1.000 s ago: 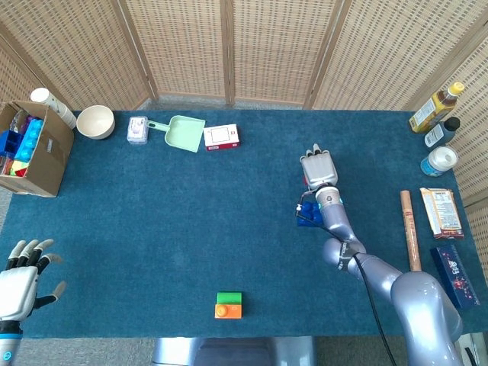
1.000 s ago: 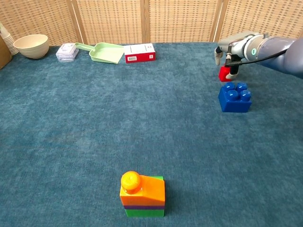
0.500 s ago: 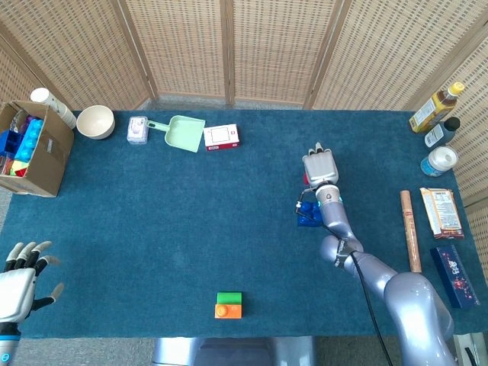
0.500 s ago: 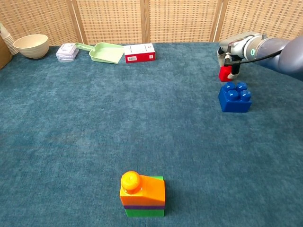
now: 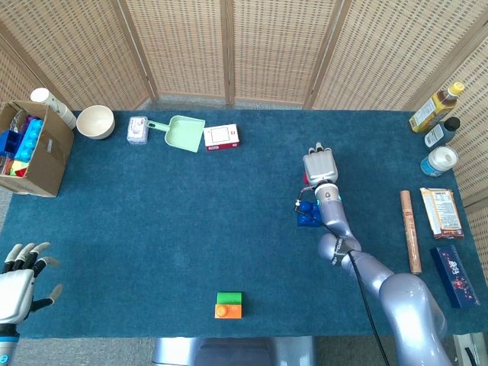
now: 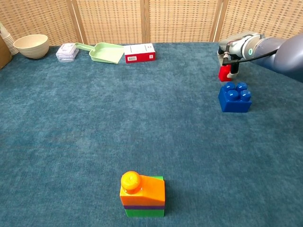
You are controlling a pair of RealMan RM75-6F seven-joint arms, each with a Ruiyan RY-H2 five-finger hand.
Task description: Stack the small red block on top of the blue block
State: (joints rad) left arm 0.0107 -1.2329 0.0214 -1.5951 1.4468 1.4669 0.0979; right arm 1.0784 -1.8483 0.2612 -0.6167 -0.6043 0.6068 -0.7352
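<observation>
Red block [image 6: 224, 73] sits on the blue carpet just behind the blue block [image 6: 235, 97], the two close but apart. The right hand [image 6: 229, 51] is down over it, fingers closed around its sides; whether it is lifted off the cloth I cannot tell. From the head view the hand [image 5: 319, 164] hides almost all of the red one, and the blue one [image 5: 308, 214] peeks out beside the wrist.

Left hand [image 5: 19, 284] hovers at the near left corner, fingers spread, holding nothing.

Nothing stands between the two blocks. Well apart, near the front edge, an orange-and-green block stack [image 6: 142, 195] stands alone. Along the far edge lie a green dustpan [image 6: 104, 52], a red-and-white box [image 6: 139, 52], a small clear case [image 6: 67, 51] and a cream bowl [image 6: 32, 45], which is empty. A cardboard box [image 5: 34, 149] at the far left holds bright toys. At the right edge are bottles [image 5: 438, 130], a wooden stick [image 5: 410, 230] and packets [image 5: 441, 210].

The table [image 6: 71, 127] is covered in blue carpet; woven cane screens [image 5: 229, 46] close off the back
</observation>
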